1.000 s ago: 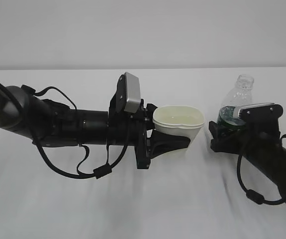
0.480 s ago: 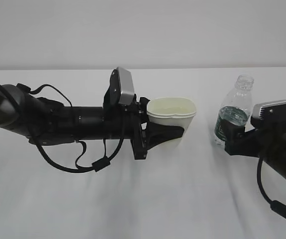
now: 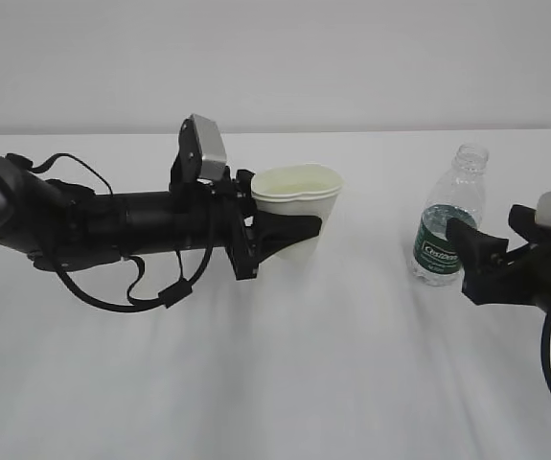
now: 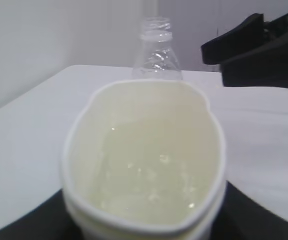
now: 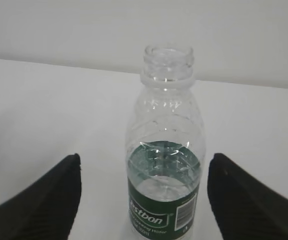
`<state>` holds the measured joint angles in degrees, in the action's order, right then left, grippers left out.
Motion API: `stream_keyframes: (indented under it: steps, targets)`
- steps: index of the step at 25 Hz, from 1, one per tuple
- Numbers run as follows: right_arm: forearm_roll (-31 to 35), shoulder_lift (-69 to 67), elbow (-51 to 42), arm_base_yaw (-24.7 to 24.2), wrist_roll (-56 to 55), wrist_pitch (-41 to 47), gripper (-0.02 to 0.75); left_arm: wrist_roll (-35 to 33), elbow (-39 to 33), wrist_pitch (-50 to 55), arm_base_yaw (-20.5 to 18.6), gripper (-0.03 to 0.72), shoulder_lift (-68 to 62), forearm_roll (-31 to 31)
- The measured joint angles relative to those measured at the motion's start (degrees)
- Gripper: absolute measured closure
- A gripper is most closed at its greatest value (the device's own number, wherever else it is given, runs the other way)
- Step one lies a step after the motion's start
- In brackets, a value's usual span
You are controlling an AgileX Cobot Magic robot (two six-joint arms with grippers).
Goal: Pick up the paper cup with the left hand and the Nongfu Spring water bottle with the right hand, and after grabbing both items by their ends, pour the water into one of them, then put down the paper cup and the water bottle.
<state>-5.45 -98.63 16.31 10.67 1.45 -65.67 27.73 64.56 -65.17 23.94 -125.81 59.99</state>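
The biggest risk we see is a spill: the cup (image 3: 294, 206) holds water (image 4: 149, 180) and its rim is squeezed out of round by the left end effector (image 3: 289, 235), which clamps it from the side. A jerky set-down or a release before the base sits flat on the bench (image 3: 285, 383) could tip it. The left arm lies almost level, reaching in from the left.

The bottle (image 3: 447, 218) stands upright on the bench, right of the cup and well apart from it. The right end effector (image 3: 476, 259) is spread wide, its jaws drawn back from the bottle without touching. We judge a careless move could knock it over.
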Motion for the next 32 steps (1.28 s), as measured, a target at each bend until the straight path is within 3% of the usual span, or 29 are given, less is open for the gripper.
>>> stream_keyframes:
  steps: [17, 25, 32]
  targets:
    - [-3.8, 1.5, -3.3, 0.0, -0.54, 0.0, 0.15, -0.31, -0.38, 0.0, -10.18, 0.307, 0.0, -0.89]
    - [-3.9, 1.5, -3.3, 0.0, -0.68, 0.0, 0.15, -4.93, -5.13, 0.0, -14.83, 0.307, 0.0, -6.65]
    - [-3.9, 1.5, -3.3, 0.0, -0.68, 0.0, 0.15, -8.47, -8.1, 0.0, -16.46, 0.307, 0.0, -10.88]
